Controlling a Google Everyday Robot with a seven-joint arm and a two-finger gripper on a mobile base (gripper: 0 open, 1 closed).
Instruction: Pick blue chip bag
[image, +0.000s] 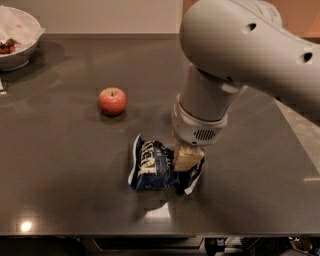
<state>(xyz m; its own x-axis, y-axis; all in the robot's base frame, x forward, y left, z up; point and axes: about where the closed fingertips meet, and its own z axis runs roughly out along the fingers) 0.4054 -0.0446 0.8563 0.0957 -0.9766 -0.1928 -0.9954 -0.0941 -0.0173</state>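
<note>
The blue chip bag (150, 166), dark navy with white lettering and white seams, is near the front middle of the dark table (60, 170). It is bunched up and narrower than before, and a shadow shows under it. My gripper (186, 161) comes down from the big grey-white arm and is shut on the bag's right end. Its cream fingers (186, 156) press into the bag. The part of the bag behind the fingers is hidden.
A red apple (112, 100) sits on the table behind and left of the bag. A white bowl (20, 40) with dark red food stands at the far left corner. The table's front edge runs just below the bag, and its right edge shows at the right.
</note>
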